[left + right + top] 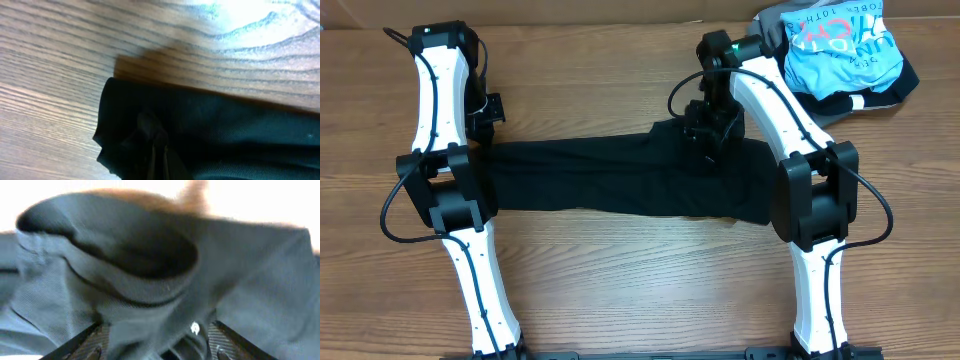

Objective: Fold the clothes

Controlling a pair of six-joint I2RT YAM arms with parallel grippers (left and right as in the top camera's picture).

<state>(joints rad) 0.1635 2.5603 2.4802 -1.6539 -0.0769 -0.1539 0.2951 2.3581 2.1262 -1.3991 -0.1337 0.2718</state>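
Table (620, 290) with clothes (610, 185) across, light-blue shirt (840, 50) beyond right claw (704, 145).

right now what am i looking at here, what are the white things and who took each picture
These are two white robot arms at a wooden table, each ending in a two-finger gripper. Picture three comes from a camera above; the others from a camera on each wrist. A long black cloth lies stretched across it, a blue shirt in a corner. The right gripper is open over bunched cloth; whether the left gripper, at the other end, holds any is unclear.
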